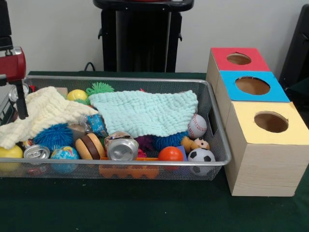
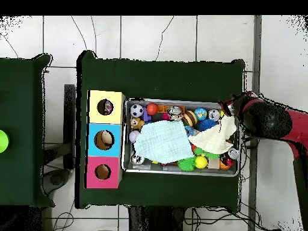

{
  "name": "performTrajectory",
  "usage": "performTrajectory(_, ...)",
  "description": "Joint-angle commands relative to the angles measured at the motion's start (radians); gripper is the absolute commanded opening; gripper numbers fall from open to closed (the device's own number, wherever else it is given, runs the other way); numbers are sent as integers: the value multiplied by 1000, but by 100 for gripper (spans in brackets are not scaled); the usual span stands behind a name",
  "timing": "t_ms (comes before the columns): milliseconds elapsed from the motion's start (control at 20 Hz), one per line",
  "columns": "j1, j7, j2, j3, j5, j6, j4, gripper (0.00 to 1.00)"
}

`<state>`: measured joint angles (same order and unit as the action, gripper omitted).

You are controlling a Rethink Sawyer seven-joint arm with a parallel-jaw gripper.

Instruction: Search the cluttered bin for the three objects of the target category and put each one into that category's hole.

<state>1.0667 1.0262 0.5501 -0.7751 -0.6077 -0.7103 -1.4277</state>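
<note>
The silver wire-mesh bin (image 1: 120, 79) is full of toys; it also shows in the overhead view (image 2: 180, 172). None of the small soft multicoloured pieces clearly shows in the bin; two cloths hide much of it. The yellow-surround hole (image 1: 271, 122) is on the largest pale wooden box (image 1: 263, 169), just right of the bin. In the overhead view a multicoloured thing lies inside this hole (image 2: 106, 107). My gripper (image 1: 21, 115) comes down at the bin's left end, onto a corner of the pale yellow cloth (image 1: 43, 113). In the overhead view the gripper (image 2: 233, 115) is over the bin's right end.
A mint cloth (image 1: 145, 113) covers the bin's middle. Two silver cans (image 1: 123, 149) (image 1: 36, 152), a soccer ball (image 1: 201, 155), a baseball (image 1: 197, 126), an orange ball (image 1: 170, 153) and a blue spiky ball (image 1: 53, 135) lie around it. Boxes with a blue hole (image 1: 252, 85) and a red hole (image 1: 238, 59) stand behind the yellow one.
</note>
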Motion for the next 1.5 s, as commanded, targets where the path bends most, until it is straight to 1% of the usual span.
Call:
performTrajectory(50,-7,8,-73,62,-28,33,-106,100)
performTrajectory(200,-10,13,-89,72,-43,56,-107,100)
performTrajectory(350,-22,8,-102,81,-52,53,-96,100)
performTrajectory(500,-32,-11,-130,80,-55,46,-80,100)
performTrajectory(700,-52,-10,-144,85,-49,27,-60,100)
performTrajectory(1200,-33,-42,-173,93,-43,10,-58,100)
performTrajectory(1250,-40,-43,-180,93,-42,5,-47,100)
performTrajectory(1350,-42,-51,-174,89,-36,-12,-40,100)
performTrajectory(1500,-26,-61,-156,97,-39,-23,-60,100)
